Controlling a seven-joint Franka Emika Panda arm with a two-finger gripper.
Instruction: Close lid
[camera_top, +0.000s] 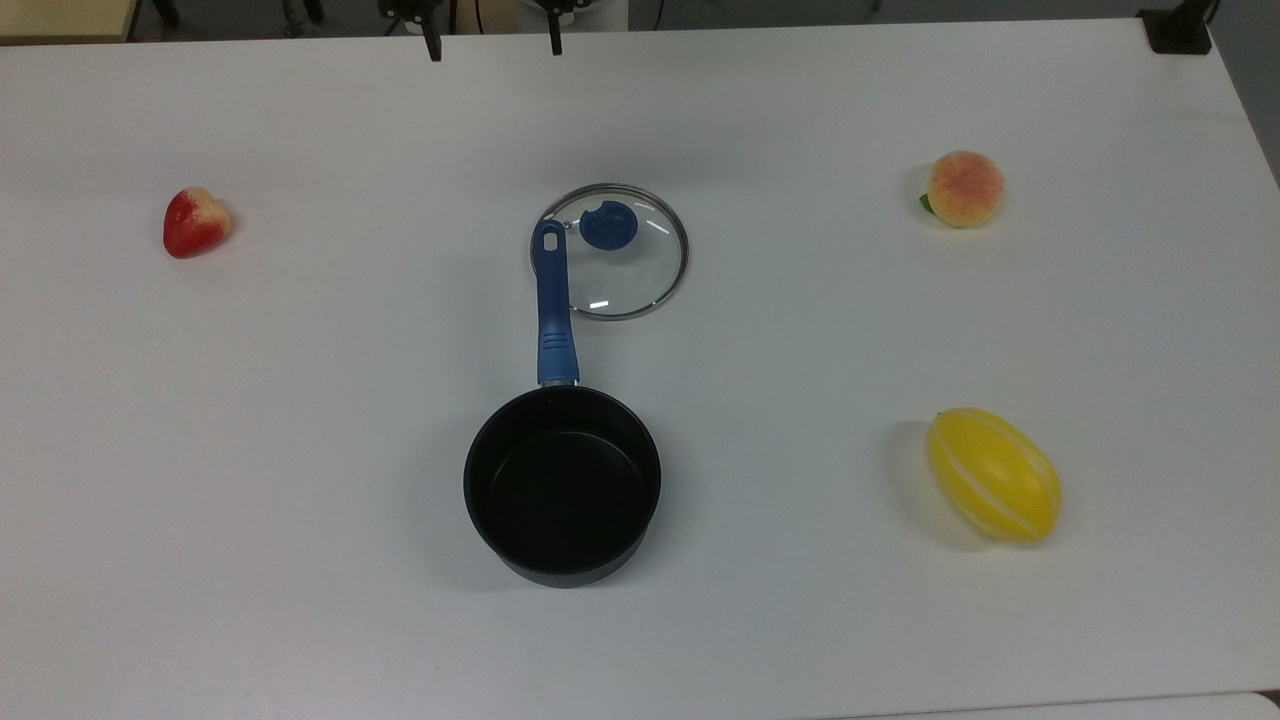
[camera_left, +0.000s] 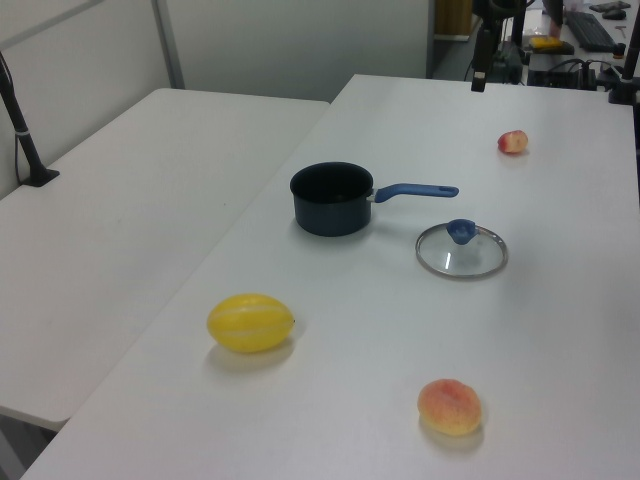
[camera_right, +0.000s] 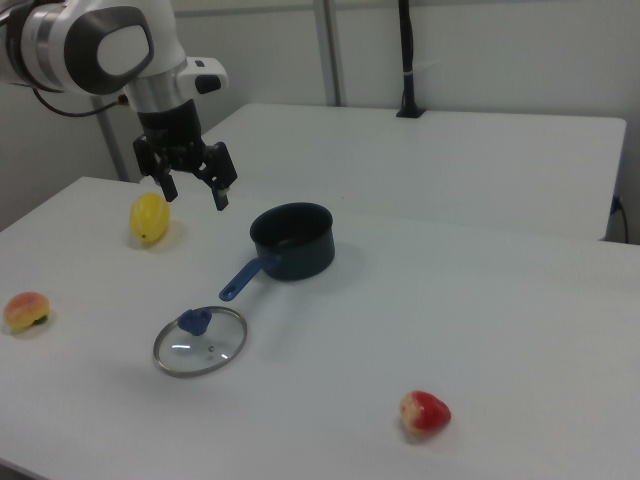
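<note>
Gripper (camera_right: 195, 192): raised above the table (camera_top: 300, 450), fingers spread apart, nothing between them; fingertips point down. In the top view its two finger ends (camera_top: 432, 45) show at the far edge.

Lid (camera_top: 610, 252): flat on the table, knob (camera_top: 608, 224) up, off the pan. In the right view it lies below the gripper and nearer the camera, well apart from it. In the top view it sits below the finger ends, slightly to the top view's right.

Pan (camera_top: 562, 484): black, uncovered, upright. In the right view it stands to the right view's right of the gripper and lower. Its handle (camera_top: 553, 310) runs toward the lid; in the top view the handle's tip overlaps the lid's rim, while the left view shows the two apart.

Melon (camera_right: 148, 217): yellow, in the right view just below and behind the gripper, to the right view's left.

Peach (camera_right: 26, 309): well to the right view's left of the gripper, lower.

Red fruit (camera_right: 425, 413): far from the gripper, toward the right view's lower right.
</note>
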